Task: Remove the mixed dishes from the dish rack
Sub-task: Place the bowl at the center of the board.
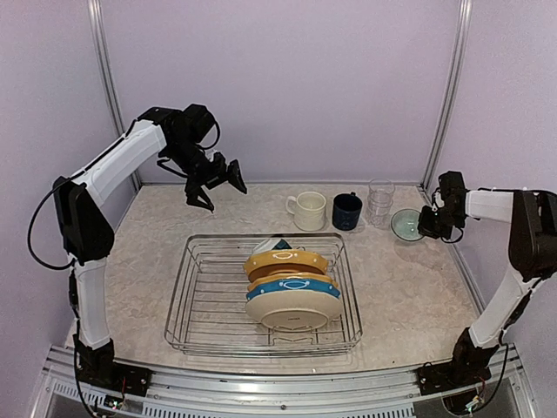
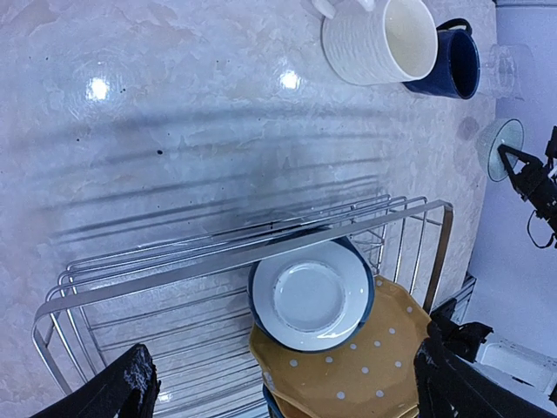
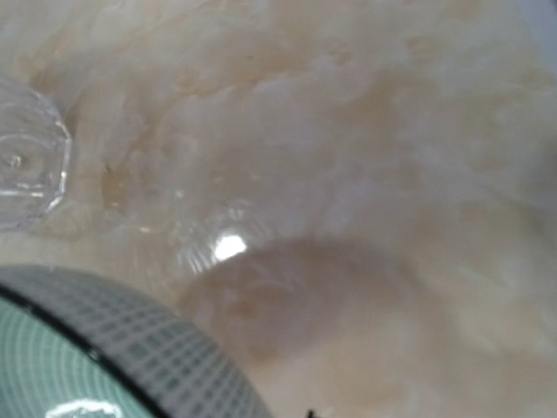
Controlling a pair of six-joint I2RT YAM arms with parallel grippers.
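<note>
The dish rack (image 1: pixel 202 306) holds three upright plates: mustard yellow (image 1: pixel 285 261), blue-rimmed (image 1: pixel 291 286) and cream (image 1: pixel 294 310). Behind them leans a white dish with a dark rim (image 2: pixel 312 294), against the dotted mustard plate (image 2: pixel 370 370). My left gripper (image 1: pixel 214 185) hangs open high over the table, behind and left of the rack, holding nothing. On the table stand a cream mug (image 1: pixel 307 211), a navy mug (image 1: pixel 346 212), a glass tumbler (image 1: pixel 379 202) and a teal bowl (image 1: pixel 406 224). My right gripper (image 1: pixel 428 226) is shut, low at the bowl's right edge. The right wrist view shows the bowl's rim (image 3: pixel 96 344) but no fingers.
Metal frame posts (image 1: pixel 446 96) stand at both back corners against the lilac walls. The rack's left half (image 2: pixel 157 340) holds only bare wires. Both arm bases sit on the rail at the near edge (image 1: pixel 278 387).
</note>
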